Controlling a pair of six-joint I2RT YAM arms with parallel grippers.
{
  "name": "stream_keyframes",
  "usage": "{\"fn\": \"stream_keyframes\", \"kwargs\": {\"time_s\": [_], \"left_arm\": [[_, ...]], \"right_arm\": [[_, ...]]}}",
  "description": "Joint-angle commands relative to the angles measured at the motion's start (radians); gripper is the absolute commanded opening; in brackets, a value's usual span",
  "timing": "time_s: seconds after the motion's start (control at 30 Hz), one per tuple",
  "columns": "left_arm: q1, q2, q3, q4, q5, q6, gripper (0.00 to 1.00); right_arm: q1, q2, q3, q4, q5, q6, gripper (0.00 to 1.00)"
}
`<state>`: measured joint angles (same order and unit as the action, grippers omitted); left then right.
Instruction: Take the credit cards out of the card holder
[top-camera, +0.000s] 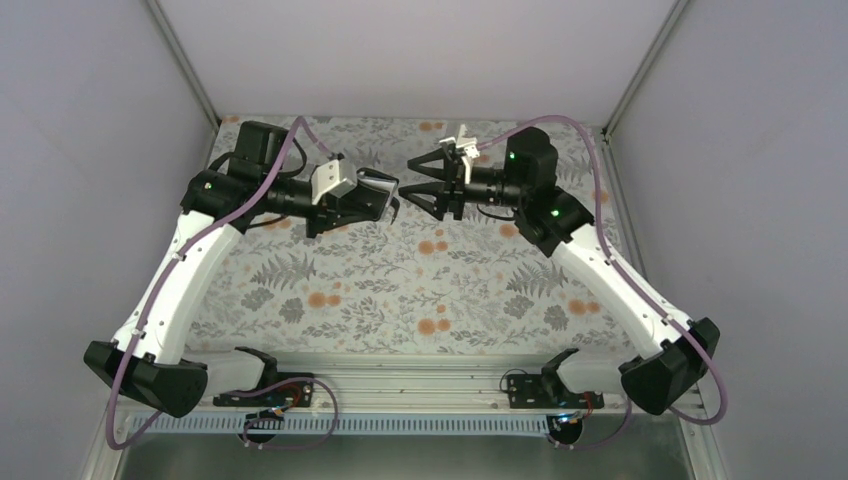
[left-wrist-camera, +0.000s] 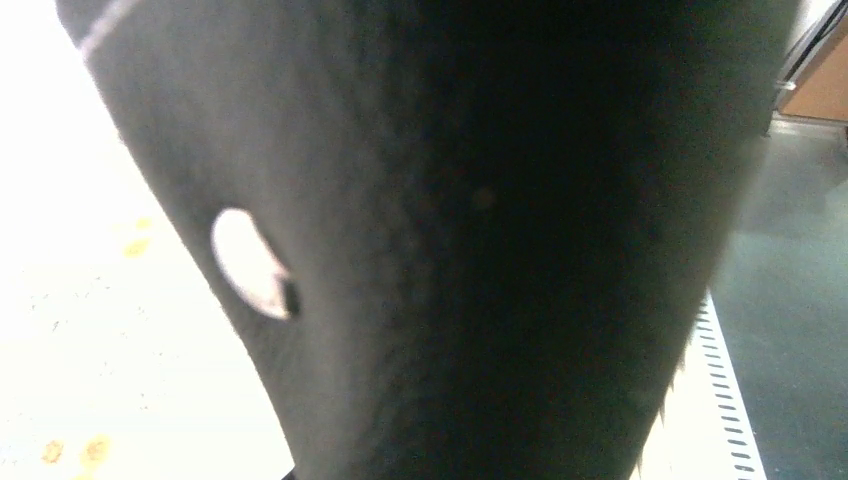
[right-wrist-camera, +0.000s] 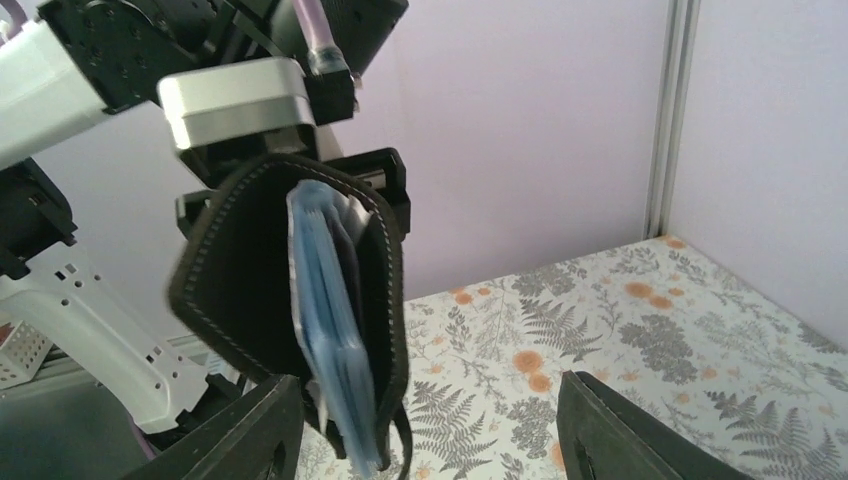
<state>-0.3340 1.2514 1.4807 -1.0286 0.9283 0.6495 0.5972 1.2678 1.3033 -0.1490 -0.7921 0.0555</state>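
Top view: the left gripper (top-camera: 375, 200) is raised over the far half of the flowered tablecloth (top-camera: 400, 290) and closed on the card holder (top-camera: 385, 186). The right gripper (top-camera: 415, 180) faces it from just beside, fingers spread, nothing in them. The two tips are nearly nose to nose.

Left wrist view: blocked almost wholly by the holder's dark outer side. A small pale oval spot (left-wrist-camera: 250, 265) shows on it. Own fingers not visible here.

Right wrist view: the holder hangs off the table, long axis near upright, folded but gaping, with its open edge and light blue inside turned toward this camera. It sits left of centre between the wide-open fingers (right-wrist-camera: 620, 430), closer to the left one. Individual credit cards cannot be made out among the blue layers. Judgement: the free right arm is placed to reach in.
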Motion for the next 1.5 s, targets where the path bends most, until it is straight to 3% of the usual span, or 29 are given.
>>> {"fn": "stream_keyframes", "kwargs": {"time_s": [0.0, 0.1, 0.23, 0.33, 0.73, 0.83, 0.9, 1.13, 1.2, 1.23, 1.27, 1.33, 1.37, 1.47], "left_arm": [[-0.002, -0.016, 0.022, -0.013, 0.08, 0.051, 0.02], [-0.003, -0.015, 0.021, -0.016, 0.087, 0.055, 0.02], [-0.003, -0.019, 0.02, -0.026, 0.096, 0.07, 0.03], [-0.003, -0.021, 0.019, -0.038, 0.109, 0.087, 0.02], [-0.002, -0.021, 0.017, -0.022, 0.105, 0.068, 0.02], [-0.002, -0.014, 0.016, -0.022, 0.113, 0.068, 0.02], [-0.003, -0.01, 0.019, -0.019, 0.114, 0.063, 0.02], [-0.003, -0.014, 0.015, 0.0, 0.073, 0.028, 0.04], [-0.003, -0.022, 0.013, 0.008, 0.053, 0.021, 0.18], [-0.002, -0.027, 0.013, 0.018, 0.034, 0.012, 0.42], [-0.002, -0.03, 0.011, 0.03, 0.015, -0.001, 0.55], [-0.001, -0.034, 0.004, 0.072, -0.064, -0.052, 0.92], [0.0, -0.035, 0.004, 0.096, -0.121, -0.088, 0.99], [0.003, -0.037, 0.001, 0.152, -0.311, -0.155, 1.0]], "right_arm": [[0.025, 0.025, 0.004, 0.017, 0.004, -0.034, 0.67], [0.027, 0.045, 0.014, 0.013, 0.0, -0.039, 0.66], [0.027, 0.062, 0.018, 0.002, 0.012, -0.05, 0.53], [0.027, 0.063, 0.015, 0.003, 0.024, -0.051, 0.49], [0.063, 0.072, 0.02, 0.011, -0.154, -0.107, 0.67], [0.073, 0.073, 0.016, 0.029, -0.207, -0.107, 0.66], [0.081, 0.084, 0.02, 0.06, -0.232, -0.085, 0.58], [0.096, 0.101, 0.012, 0.1, -0.266, -0.049, 0.09], [0.096, 0.089, -0.001, 0.106, -0.234, -0.034, 0.04], [0.096, 0.083, -0.006, 0.106, -0.205, -0.014, 0.04], [0.095, 0.082, -0.004, 0.1, -0.168, 0.006, 0.04], [0.091, 0.088, 0.009, 0.068, -0.049, 0.067, 0.04], [0.087, 0.103, 0.022, 0.037, 0.015, 0.109, 0.04], [0.083, 0.16, 0.101, -0.122, 0.275, 0.224, 0.04]]}}
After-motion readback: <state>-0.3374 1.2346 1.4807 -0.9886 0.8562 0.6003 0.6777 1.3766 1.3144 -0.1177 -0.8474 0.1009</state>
